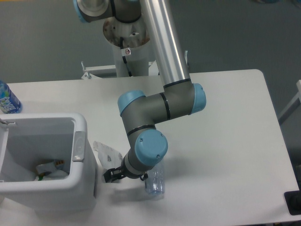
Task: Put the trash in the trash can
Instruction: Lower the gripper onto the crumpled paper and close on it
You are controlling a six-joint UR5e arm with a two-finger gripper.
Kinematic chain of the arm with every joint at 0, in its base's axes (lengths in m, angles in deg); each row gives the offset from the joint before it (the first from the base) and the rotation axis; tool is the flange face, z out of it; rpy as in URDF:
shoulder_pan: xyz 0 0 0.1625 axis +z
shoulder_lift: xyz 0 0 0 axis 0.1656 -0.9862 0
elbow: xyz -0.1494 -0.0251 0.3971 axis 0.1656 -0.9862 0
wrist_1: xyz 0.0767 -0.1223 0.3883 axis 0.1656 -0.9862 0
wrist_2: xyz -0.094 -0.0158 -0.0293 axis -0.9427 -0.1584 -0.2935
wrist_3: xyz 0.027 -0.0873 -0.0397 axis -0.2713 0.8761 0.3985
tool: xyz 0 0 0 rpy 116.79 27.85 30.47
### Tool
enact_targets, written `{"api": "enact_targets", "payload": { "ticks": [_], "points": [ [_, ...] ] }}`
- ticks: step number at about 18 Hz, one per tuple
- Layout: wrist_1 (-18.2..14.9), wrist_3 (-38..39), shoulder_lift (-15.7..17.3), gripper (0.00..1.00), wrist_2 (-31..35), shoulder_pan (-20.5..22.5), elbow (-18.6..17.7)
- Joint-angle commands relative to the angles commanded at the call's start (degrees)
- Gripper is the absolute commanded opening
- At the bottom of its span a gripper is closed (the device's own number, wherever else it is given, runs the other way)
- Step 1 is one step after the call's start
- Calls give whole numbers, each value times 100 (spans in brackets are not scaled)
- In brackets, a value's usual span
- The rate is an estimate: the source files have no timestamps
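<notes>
White tabletop (pixel 225 141), grey floor behind. Far left edge: upright blue-labelled bottle (pixel 7 100). Trash can (pixel 80 155) front-left, some scraps already in the bottom. Crumpled paper carton piece (pixel 107 153) lies on the tabletop just right of the can, outside it. End effector (pixel 112 174) low over the surface right beside the carton; jaw gap hidden by the wrist, can't tell. Clear plastic bottle (pixel 155 181) on the tabletop, partly under the wrist.
</notes>
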Motion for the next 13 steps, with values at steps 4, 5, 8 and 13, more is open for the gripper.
{"api": "enact_targets", "payload": {
  "ticks": [4,5,8,13],
  "points": [
    [0,-9,-9,100,62,-35,-44],
    [0,-9,-9,100,62,-44,-53],
    [9,-9,-17,100,115,-114,-114],
    [17,-9,-18,100,150,-132,-167]
  ]
}}
